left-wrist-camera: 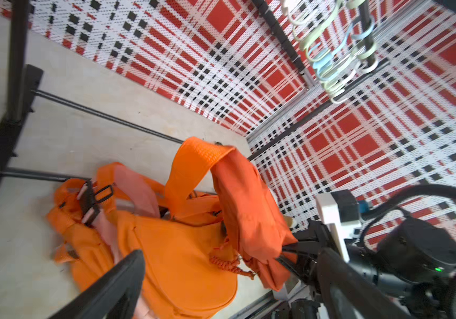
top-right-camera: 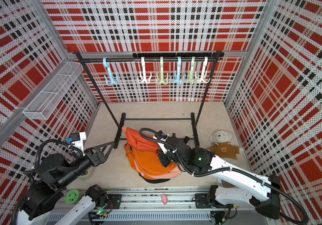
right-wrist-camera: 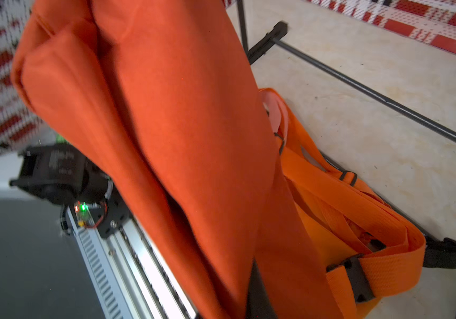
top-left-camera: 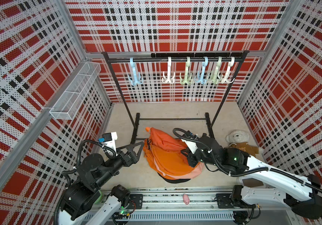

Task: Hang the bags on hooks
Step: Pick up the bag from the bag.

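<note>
Pickup: right gripper (left-wrist-camera: 287, 250) pinches a fold of the bag (top-left-camera: 166, 155).
Left gripper (top-left-camera: 139, 148) gapes empty beside it; next, probably raise a strap (left-wrist-camera: 191, 165) to the hooks (top-left-camera: 187, 78) above.

Orange bag (top-left-camera: 166, 155) crumpled on the floor (top-left-camera: 175, 111), one flap lifted; six pastel hooks (top-left-camera: 185, 79) hanging overhead.

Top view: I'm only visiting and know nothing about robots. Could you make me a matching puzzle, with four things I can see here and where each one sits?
Things
1. orange bag
2. teddy bear
3. wire basket
4. pink toy

Places
a. fixed to a side wall
b. on the metal track at the near edge
c. on the floor, in front of the rack
d. on the floor, to the robot's right of the rack

Pairs: 1-c, 2-d, 3-a, 4-b
</note>
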